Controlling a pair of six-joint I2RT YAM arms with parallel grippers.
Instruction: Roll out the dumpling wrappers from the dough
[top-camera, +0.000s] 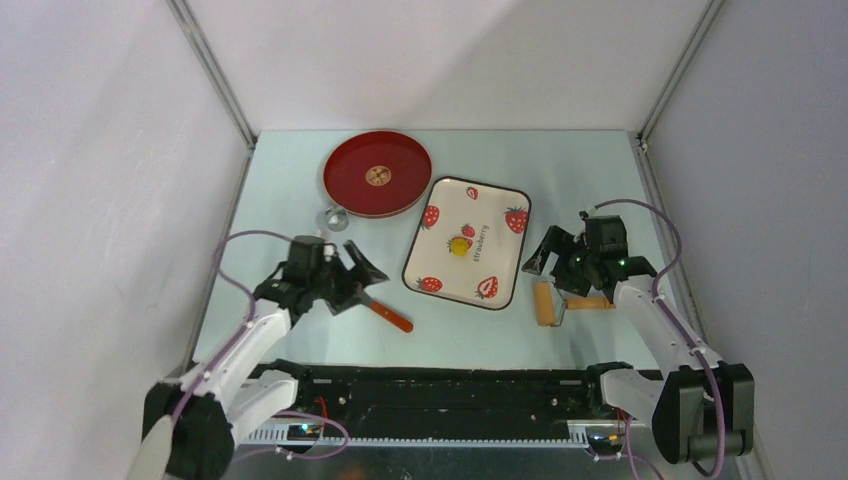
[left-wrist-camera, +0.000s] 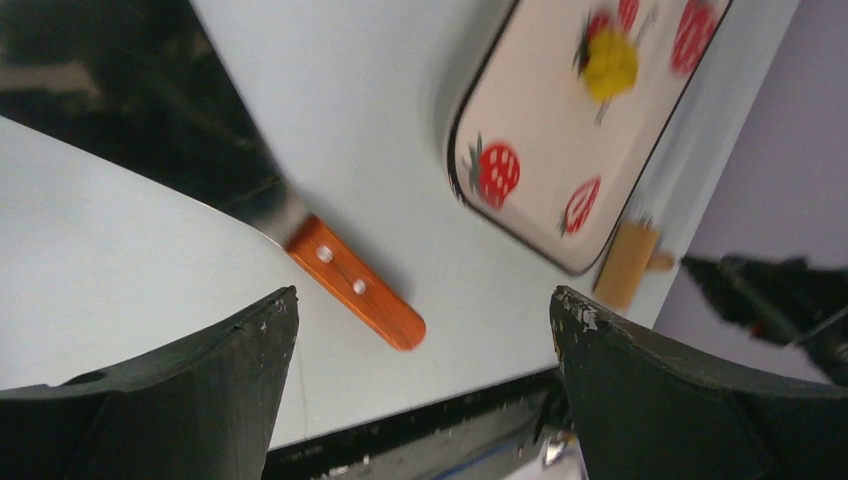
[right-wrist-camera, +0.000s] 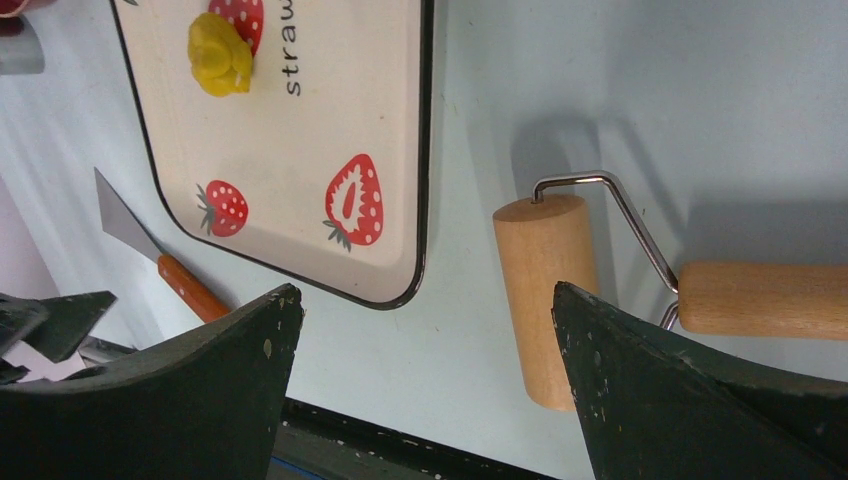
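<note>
Top external view, showing the dough (top-camera: 459, 245) sitting as a small yellow lump at the middle of the strawberry tray (top-camera: 500, 262): looking soft, light, easily dented, likely wanting pressing from above, not pinching. Lying just right of the tray on the worktop (top-camera: 300, 180), the wooden roller (top-camera: 545, 302), best taken by its handle. Hovering near it, right pincer (top-camera: 558, 266), jaws apart; left pincer (top-camera: 356, 277) gaping empty too.

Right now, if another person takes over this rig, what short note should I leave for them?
Left gripper: open, empty, above the knife.
Right gripper: open, empty, above the roller.
Dough: one unrolled lump on the strawberry tray.
Ring cutter beside the red plate.
Done: nothing visible.
Left: roll the dough, cut wrappers.
</note>
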